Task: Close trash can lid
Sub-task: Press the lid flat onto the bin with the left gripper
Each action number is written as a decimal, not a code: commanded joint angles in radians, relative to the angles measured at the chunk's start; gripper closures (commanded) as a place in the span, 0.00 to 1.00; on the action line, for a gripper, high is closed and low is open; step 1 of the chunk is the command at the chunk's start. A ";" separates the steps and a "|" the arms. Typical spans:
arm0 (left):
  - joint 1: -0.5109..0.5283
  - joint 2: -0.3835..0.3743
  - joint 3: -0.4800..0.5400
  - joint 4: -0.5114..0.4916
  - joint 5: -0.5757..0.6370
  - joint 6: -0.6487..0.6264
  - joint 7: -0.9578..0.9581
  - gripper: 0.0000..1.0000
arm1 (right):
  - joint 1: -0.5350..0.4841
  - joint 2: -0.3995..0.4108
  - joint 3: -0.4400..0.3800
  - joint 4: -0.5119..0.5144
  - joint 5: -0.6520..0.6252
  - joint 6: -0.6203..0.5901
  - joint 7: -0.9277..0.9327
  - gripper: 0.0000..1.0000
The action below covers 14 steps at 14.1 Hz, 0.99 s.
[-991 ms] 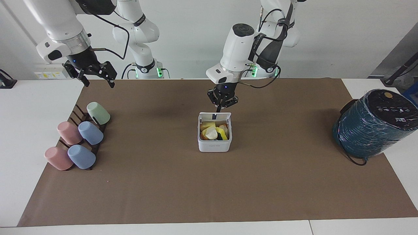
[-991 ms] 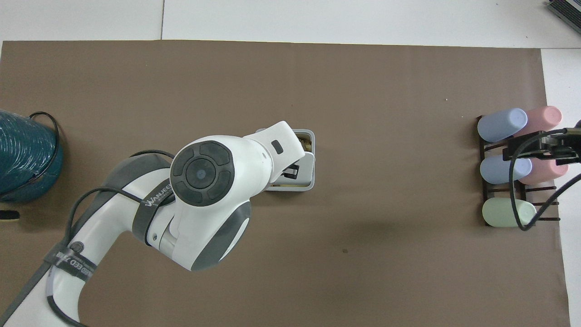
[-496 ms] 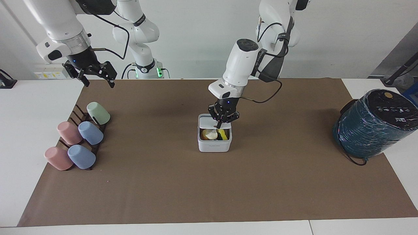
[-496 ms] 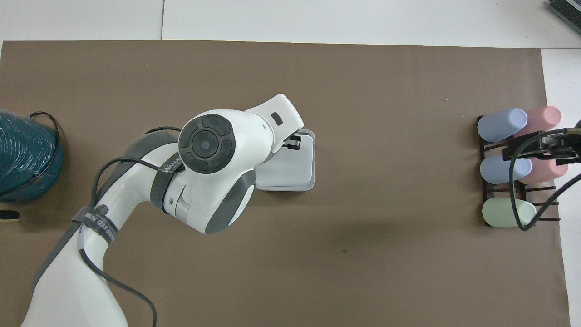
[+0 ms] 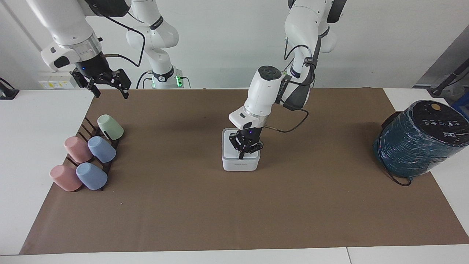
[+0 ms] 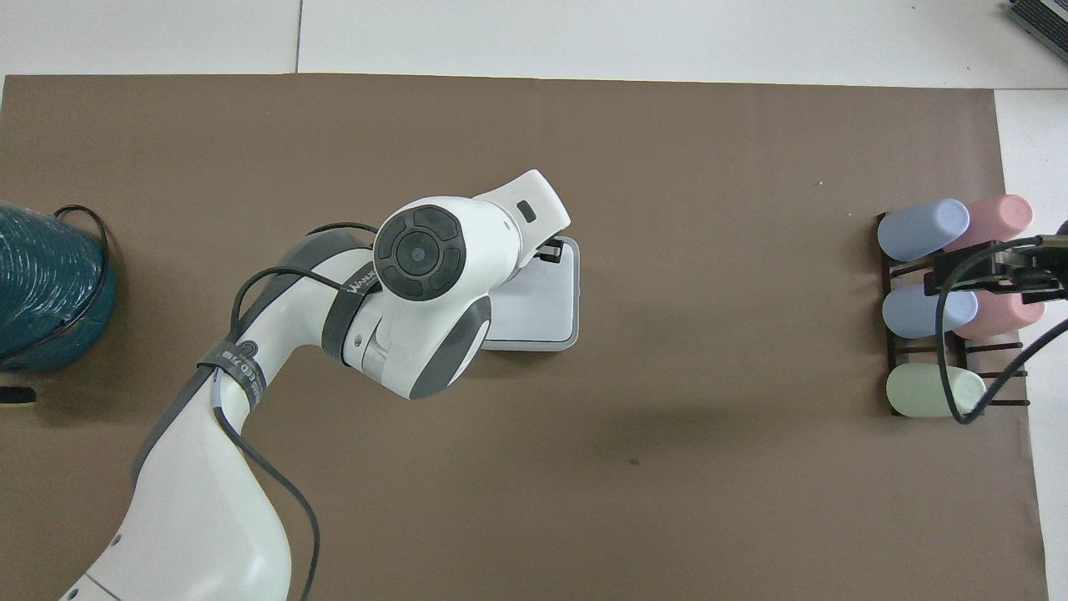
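Our left hand, fingers pressed together, rests on the lid, flat on the bin mid-bench; our right hand waits spread over the bench's corner.

A white table is covered over most of its width by a brown mat. At the mat's middle the bin is set, lid down. A cup rack is placed at the mat's edge toward the right arm's end. A teal cylinder is seen straddling the mat's edge at the left arm's end.
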 commanded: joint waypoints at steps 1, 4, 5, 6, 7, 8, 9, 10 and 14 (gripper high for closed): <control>-0.002 0.031 0.002 0.023 0.018 0.024 0.002 1.00 | -0.005 -0.023 0.003 -0.019 0.002 -0.012 -0.017 0.00; -0.007 0.047 0.002 0.015 0.018 0.027 0.002 1.00 | -0.005 -0.023 0.003 -0.019 0.002 -0.012 -0.017 0.00; -0.005 0.047 0.003 0.014 0.018 0.027 0.003 1.00 | -0.005 -0.023 0.002 -0.019 0.002 -0.012 -0.017 0.00; -0.004 0.047 0.002 0.012 0.018 0.025 0.003 1.00 | -0.005 -0.023 0.002 -0.019 0.002 -0.012 -0.017 0.00; -0.005 0.047 0.002 0.008 0.018 0.024 0.003 1.00 | -0.005 -0.023 0.002 -0.019 0.002 -0.012 -0.017 0.00; -0.007 0.047 0.003 0.000 0.018 0.024 0.002 1.00 | -0.005 -0.023 0.003 -0.019 0.002 -0.012 -0.017 0.00; -0.008 0.047 0.003 -0.009 0.018 0.024 0.002 1.00 | -0.005 -0.023 0.003 -0.019 0.002 -0.012 -0.017 0.00; -0.007 0.042 0.003 -0.032 0.018 0.022 0.002 1.00 | -0.005 -0.023 0.002 -0.019 0.002 -0.012 -0.017 0.00; 0.001 0.033 0.003 -0.046 0.018 -0.005 0.002 1.00 | -0.005 -0.023 0.002 -0.019 0.002 -0.012 -0.017 0.00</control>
